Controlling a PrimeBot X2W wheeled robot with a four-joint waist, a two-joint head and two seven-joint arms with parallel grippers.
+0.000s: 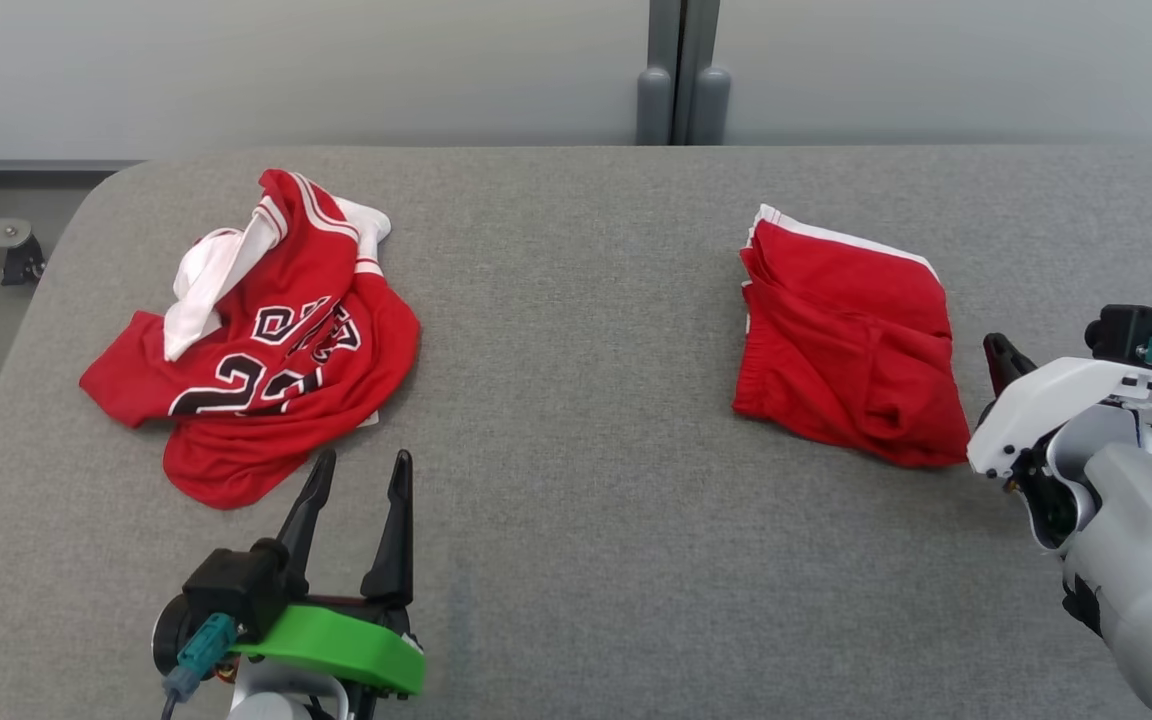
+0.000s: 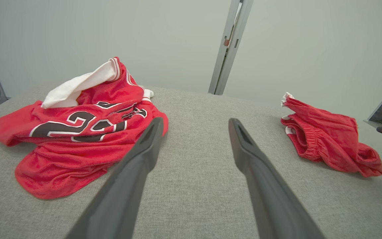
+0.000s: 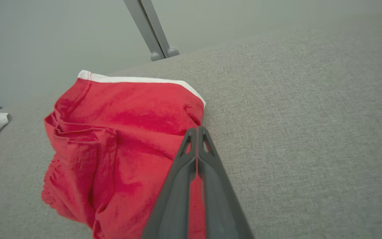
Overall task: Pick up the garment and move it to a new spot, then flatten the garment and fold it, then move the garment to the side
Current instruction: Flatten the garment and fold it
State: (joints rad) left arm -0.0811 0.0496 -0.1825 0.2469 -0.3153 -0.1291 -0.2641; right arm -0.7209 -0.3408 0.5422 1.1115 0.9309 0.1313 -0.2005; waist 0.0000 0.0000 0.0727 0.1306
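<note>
Grey woven cloth covers the table (image 1: 576,300), which runs back to a pale wall (image 1: 336,60) split by a grey post (image 1: 681,70). On the robot's left lies the red jersey (image 1: 266,350), crumpled, its white lining turned out. The black number is partly folded under and the lettering above it is too creased to read. The left gripper (image 1: 364,458) hovers just beside the jersey's near hem, jaws wide apart, touching nothing. Well apart, on the right, the red shorts (image 1: 846,350) lie folded with a white trim along the far edge. The right gripper (image 3: 197,130) has its fingers pressed together, tips at the shorts' right edge. No cloth is pinched between them. In the head view its white wrist shell hides most of those fingers. The right wrist view cuts off the shorts' near end.
</note>
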